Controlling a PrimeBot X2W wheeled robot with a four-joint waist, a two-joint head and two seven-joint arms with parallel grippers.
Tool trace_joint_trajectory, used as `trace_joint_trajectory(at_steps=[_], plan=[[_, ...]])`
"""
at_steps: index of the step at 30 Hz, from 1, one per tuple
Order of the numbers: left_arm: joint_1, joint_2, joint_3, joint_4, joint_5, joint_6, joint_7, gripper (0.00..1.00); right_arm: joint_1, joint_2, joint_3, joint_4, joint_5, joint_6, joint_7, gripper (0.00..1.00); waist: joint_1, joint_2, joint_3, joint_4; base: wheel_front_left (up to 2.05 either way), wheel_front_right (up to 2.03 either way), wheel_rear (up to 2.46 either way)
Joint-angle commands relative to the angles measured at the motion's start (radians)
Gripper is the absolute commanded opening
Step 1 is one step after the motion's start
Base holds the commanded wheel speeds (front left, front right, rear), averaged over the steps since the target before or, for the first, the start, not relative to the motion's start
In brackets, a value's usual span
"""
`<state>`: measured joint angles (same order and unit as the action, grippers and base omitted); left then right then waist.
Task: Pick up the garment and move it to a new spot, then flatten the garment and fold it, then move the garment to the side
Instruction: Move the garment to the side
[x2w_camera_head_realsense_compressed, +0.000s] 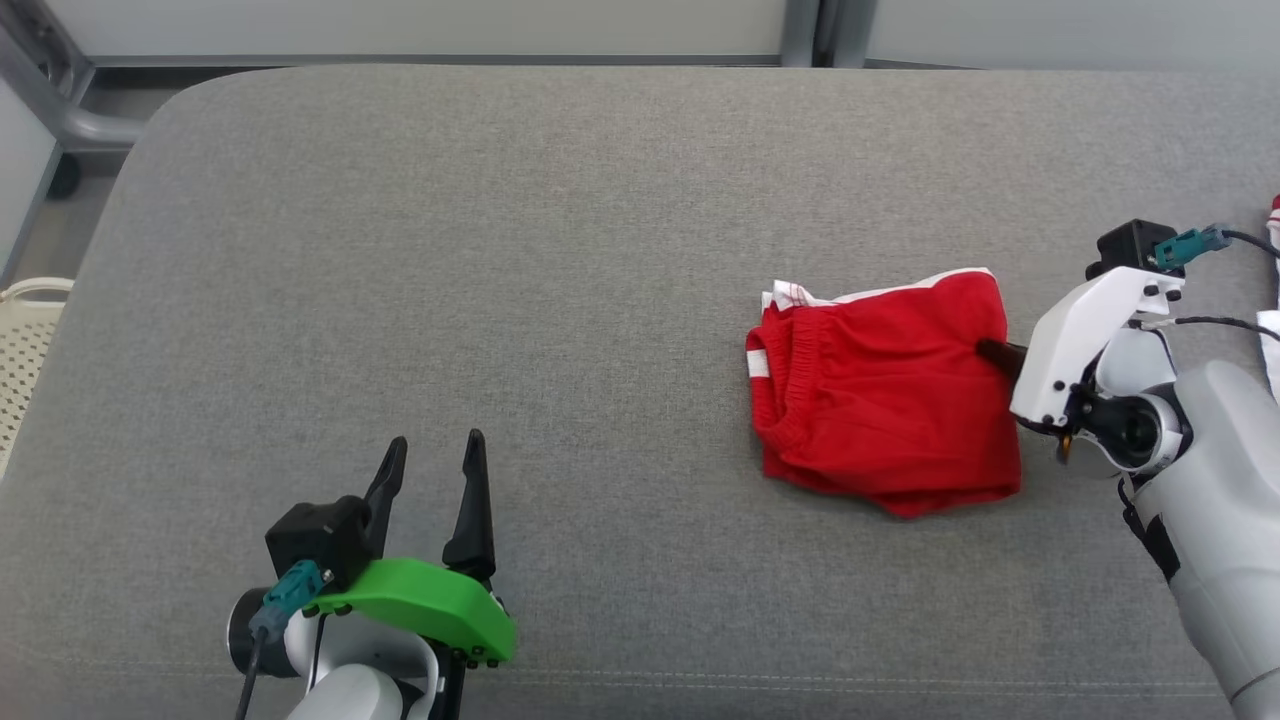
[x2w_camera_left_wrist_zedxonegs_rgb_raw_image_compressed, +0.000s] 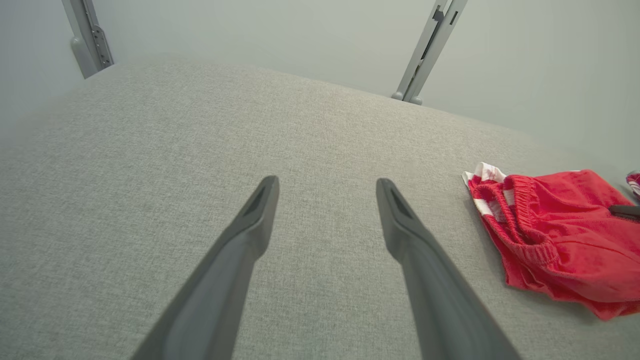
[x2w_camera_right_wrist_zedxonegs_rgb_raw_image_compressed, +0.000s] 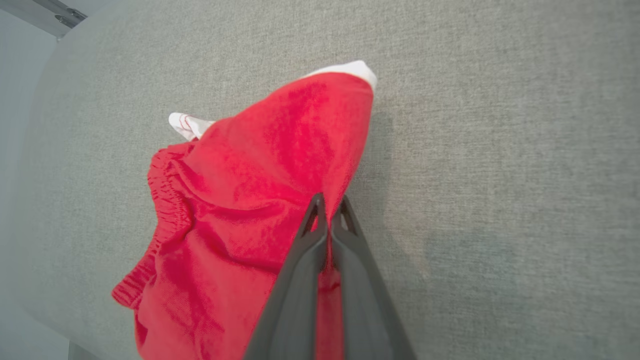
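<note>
The garment is a pair of red shorts with white trim, lying folded on the grey padded table at the right. My right gripper is shut on the garment's right edge, its dark fingers pinching a ridge of red cloth. My left gripper stands open near the table's front left, well clear of the garment, with bare grey cloth between its spread fingers.
A pale perforated basket stands off the table's left edge. White and red cloth shows at the far right edge. Metal frame posts rise behind the table.
</note>
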<state>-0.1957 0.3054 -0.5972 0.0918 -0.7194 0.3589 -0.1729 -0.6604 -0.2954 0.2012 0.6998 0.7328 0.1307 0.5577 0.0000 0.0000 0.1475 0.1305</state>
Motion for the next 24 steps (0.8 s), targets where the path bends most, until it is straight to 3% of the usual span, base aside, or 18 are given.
trace_joint_trajectory(at_steps=[1,12,24], plan=[[0.008,0.009,0.001,-0.005,0.002,0.003,-0.001,1.00,0.007,-0.010,0.001,-0.009,0.000,0.000,0.005,0.00,0.0000,0.0000,-0.010,-0.031,0.00,0.00,0.00],[-0.004,0.019,-0.004,-0.036,0.013,0.009,0.006,1.00,-0.033,-0.129,-0.031,-0.123,-0.039,0.000,0.093,0.00,0.0000,0.0000,0.005,-0.147,0.00,0.00,0.00],[-0.041,0.049,-0.025,-0.087,0.039,0.023,0.043,1.00,-0.115,-0.197,-0.121,-0.162,-0.159,0.000,0.150,0.00,0.0000,0.0000,0.061,-0.219,0.00,0.00,0.00]])
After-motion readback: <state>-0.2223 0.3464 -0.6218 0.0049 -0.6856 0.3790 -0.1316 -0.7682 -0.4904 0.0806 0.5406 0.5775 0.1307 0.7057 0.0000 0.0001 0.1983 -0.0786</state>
